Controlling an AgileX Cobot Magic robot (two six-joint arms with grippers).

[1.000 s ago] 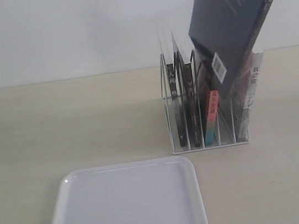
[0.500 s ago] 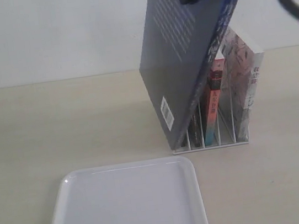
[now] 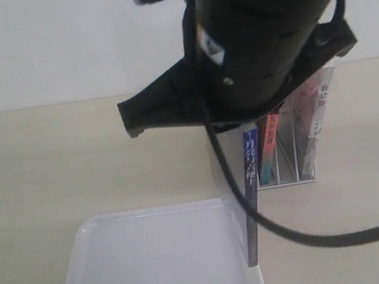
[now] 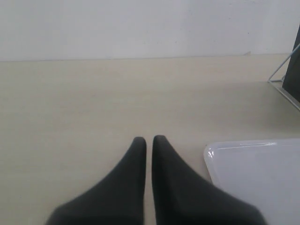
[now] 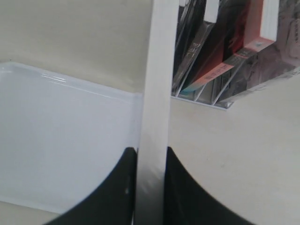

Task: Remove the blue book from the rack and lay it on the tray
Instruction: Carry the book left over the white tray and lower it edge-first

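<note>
Exterior view: blue book (image 3: 251,190) hung over the tray (image 3: 156,259) edge.
It is gripped by the right tool (image 5: 151,152); the left tool (image 4: 149,139) is closed on nothing.

Pale vertical Chinese lettering runs down the navy spine of the blue book (image 3: 250,162), too blurred to read. Black Chinese characters stand on the spine of the pale book (image 3: 319,109) and small lettering on the red-and-teal spine (image 3: 267,152); neither is legible
</note>
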